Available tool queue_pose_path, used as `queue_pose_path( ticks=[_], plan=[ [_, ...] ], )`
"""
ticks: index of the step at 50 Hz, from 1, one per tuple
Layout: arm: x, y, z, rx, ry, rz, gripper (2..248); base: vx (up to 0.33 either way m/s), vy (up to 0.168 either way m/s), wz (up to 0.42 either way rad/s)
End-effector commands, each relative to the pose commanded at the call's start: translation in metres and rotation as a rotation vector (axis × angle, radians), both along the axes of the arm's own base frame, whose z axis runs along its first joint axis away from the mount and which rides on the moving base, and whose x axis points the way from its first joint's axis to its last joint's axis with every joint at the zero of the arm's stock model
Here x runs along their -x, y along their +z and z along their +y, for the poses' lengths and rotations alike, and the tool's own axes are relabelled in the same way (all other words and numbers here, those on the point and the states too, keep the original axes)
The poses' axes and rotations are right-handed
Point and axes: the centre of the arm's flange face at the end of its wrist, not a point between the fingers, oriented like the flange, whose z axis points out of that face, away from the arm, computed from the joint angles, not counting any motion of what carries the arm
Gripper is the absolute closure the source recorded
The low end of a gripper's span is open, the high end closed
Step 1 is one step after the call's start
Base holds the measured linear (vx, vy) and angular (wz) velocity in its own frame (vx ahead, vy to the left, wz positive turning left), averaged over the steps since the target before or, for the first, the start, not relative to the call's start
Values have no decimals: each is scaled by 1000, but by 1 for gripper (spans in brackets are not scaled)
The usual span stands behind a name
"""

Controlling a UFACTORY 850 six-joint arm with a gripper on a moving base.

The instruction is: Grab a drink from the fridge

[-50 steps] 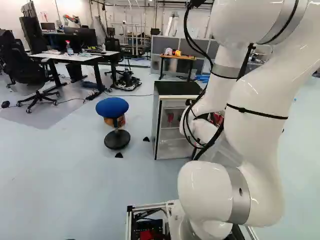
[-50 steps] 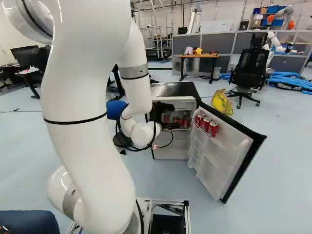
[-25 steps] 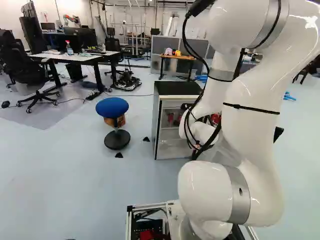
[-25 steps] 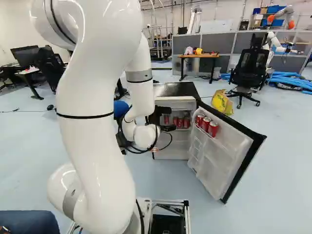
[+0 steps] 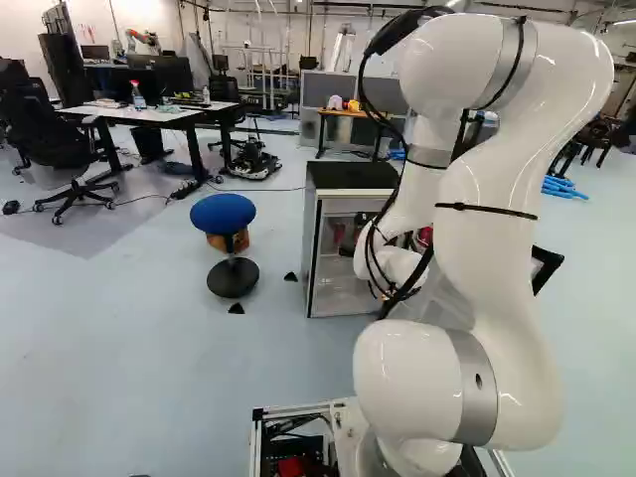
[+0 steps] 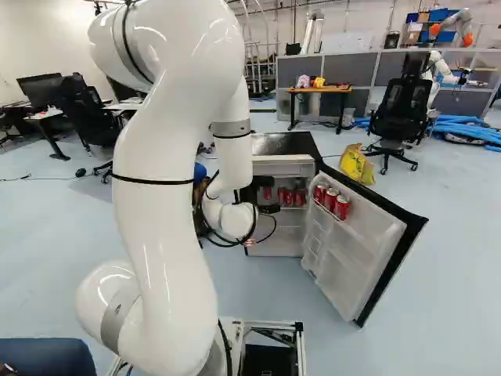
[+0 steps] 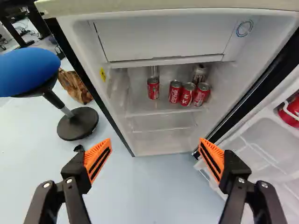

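Gripper (image 6: pixel 271 195) is hovering before the open fridge (image 7: pixel 168 42), fingers spreading wide, red cans (image 7: pixel 187 94) standing at twelve o'clock on its shelf (image 7: pixel 140 110), blue stool (image 7: pixel 29 72) sitting at ten.

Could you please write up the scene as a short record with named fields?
fridge: open, facing the hand
hand: open, nothing held, pads outside the fridge
door: swung wide
shelf cans: one red can apart, three red cans grouped, a silver-and-dark can behind them
door cans: three red cans in the door's upper rack
stool: blue seat, left of the fridge in the left base view
drink grabbed: not yet
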Motion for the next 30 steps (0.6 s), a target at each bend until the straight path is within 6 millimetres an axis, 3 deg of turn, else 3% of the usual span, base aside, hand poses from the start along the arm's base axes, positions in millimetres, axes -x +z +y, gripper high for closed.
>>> queue_pose_path(
  ticks=[30],
  plan=[
    [-44, -38, -4, -3, 17, -26, 3, 0, 0, 0]
  ],
)
